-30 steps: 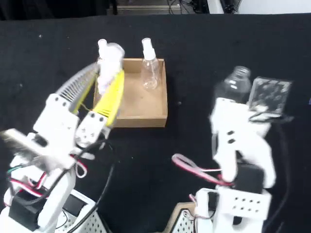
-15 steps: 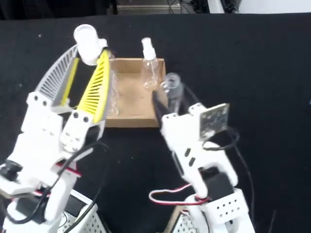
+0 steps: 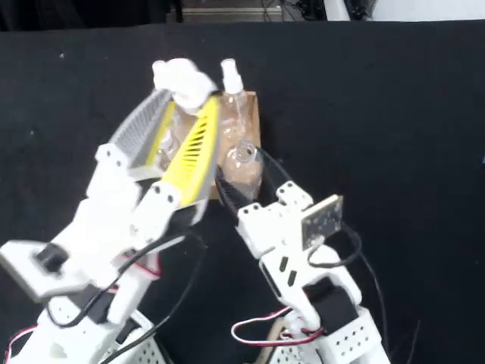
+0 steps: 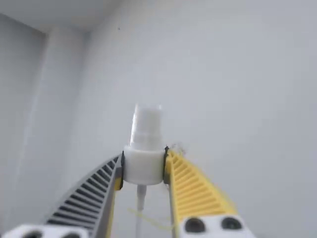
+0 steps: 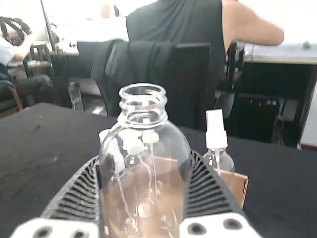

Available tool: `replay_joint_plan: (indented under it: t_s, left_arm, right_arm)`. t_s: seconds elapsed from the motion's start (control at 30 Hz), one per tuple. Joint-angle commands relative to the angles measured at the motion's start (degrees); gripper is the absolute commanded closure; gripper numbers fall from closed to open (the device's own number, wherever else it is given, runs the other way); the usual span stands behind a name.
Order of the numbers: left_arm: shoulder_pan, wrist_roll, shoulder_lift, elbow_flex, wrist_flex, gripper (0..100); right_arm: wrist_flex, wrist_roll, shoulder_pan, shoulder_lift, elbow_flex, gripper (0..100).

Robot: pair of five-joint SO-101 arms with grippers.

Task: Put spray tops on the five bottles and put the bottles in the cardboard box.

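My left gripper is shut on a white spray top, held high over the left end of the cardboard box. In the left wrist view the spray top sits between the grey and yellow fingers, its thin tube hanging below. My right gripper is shut on a clear bottle with an open neck, upright at the box's front right. The bottle stands between the right gripper's ribbed fingers. A capped bottle stands in the box.
Black cloth covers the table. Behind the held bottle, the box holds one capped bottle and another capped one seen through the glass. The left arm hides much of the box. A person sits at a desk beyond the table.
The right arm carried the open bottle from the table's right side over to the box front. The left arm swung the spray top left, then back right above the box.
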Motion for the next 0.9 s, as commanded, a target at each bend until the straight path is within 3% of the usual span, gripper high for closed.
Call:
replay_joint_plan:
  t_s: [0.0,0.47,0.77,0.87]
  left_arm:
    - [2.42,0.62,5.8,-0.4,-1.49,95]
    - [2.86,0.62,6.77,-0.66,-0.44,95]
    - [3.03,0.97,-0.35,-8.92,23.47,95]
    - [3.03,0.88,-0.35,-10.07,25.67,95]
  right_arm:
    - [-1.67,-0.18,-0.88,-5.85,1.19,98.8]
    - [0.62,0.0,-0.79,-7.96,2.15,98.7]
    - [0.62,0.0,-0.7,-8.22,2.42,98.7]
    - [0.62,0.0,-0.7,-8.22,2.33,98.7]
